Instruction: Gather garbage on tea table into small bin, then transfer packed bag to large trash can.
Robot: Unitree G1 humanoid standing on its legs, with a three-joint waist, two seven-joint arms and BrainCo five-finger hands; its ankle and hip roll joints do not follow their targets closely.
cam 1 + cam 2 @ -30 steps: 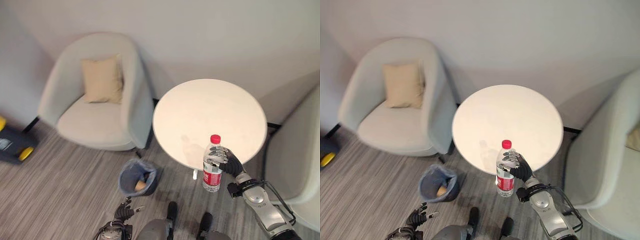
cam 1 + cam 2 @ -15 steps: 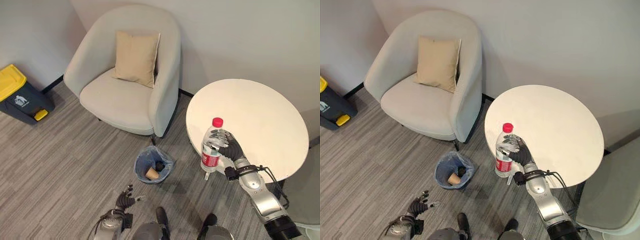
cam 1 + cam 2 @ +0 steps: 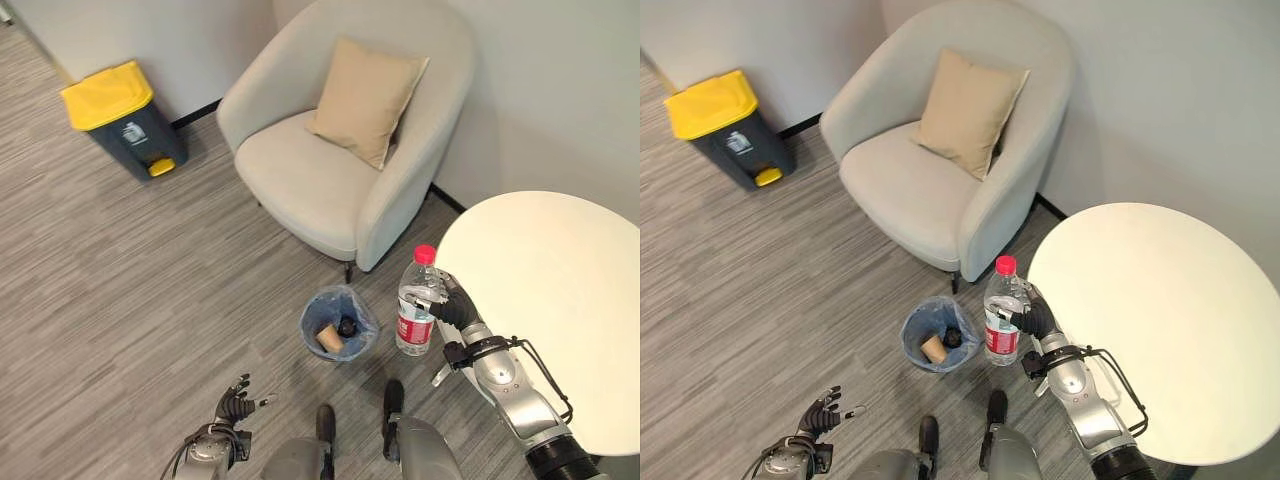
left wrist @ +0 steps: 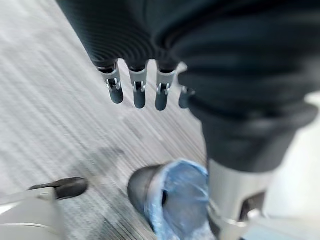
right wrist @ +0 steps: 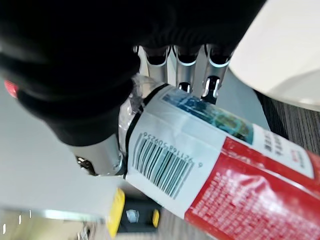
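Note:
A clear plastic water bottle (image 3: 416, 305) with a red cap and red label stands upright in my right hand (image 3: 451, 309), whose fingers curl round its middle (image 5: 180, 70). It hangs over the floor between the round white tea table (image 3: 560, 300) and the small bin (image 3: 338, 325). The small bin, lined with a blue bag, holds a paper cup and a dark item, and sits just left of the bottle. My left hand (image 3: 234, 402) hangs over the floor at about table height with fingers spread straight (image 4: 137, 90). The large dark trash can (image 3: 125, 122) with a yellow lid stands at the far left by the wall.
A pale grey armchair (image 3: 345, 165) with a tan cushion (image 3: 365, 100) stands behind the small bin, close to the table's left edge. Grey striped carpet (image 3: 120, 290) stretches open between the bin and the large trash can.
The camera has swung left, bringing the large trash can into fuller view. My right hand has carried the bottle off the table's edge, closer to the small bin.

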